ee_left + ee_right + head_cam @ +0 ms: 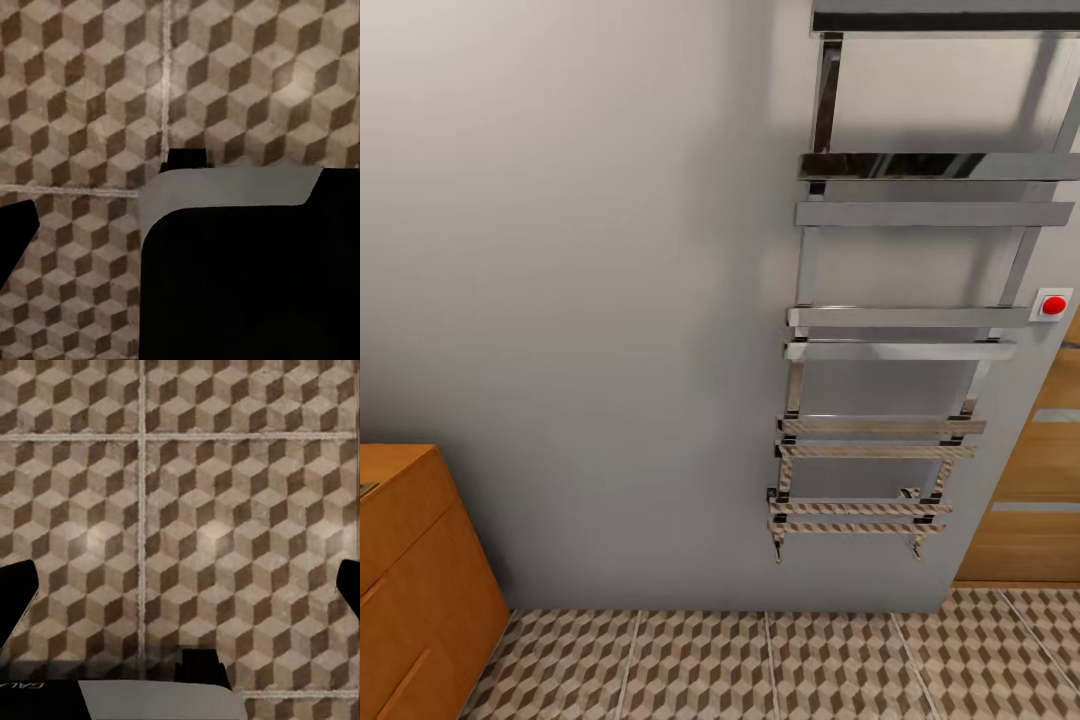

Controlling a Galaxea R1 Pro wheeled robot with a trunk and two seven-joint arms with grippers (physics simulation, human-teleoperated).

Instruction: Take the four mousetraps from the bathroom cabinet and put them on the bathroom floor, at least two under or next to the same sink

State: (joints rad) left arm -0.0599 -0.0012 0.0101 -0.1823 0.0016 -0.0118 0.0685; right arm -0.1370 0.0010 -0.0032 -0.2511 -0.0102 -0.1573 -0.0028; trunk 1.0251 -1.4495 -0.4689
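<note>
Cabinet [410, 570] at left edge, tiled floor [760, 665] ahead; robot should turn left and square up; both jaws look released, empty.

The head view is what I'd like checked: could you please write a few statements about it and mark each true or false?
1. A chrome towel rail hangs on the grey wall. True.
2. The cabinet stands at the right edge. False: it is at the lower left.
3. A red button sits beside the rail. True.
4. The floor is plain white. False: it has a brown and beige cube pattern.
5. A mousetrap lies on the floor. False: none is seen there.
</note>
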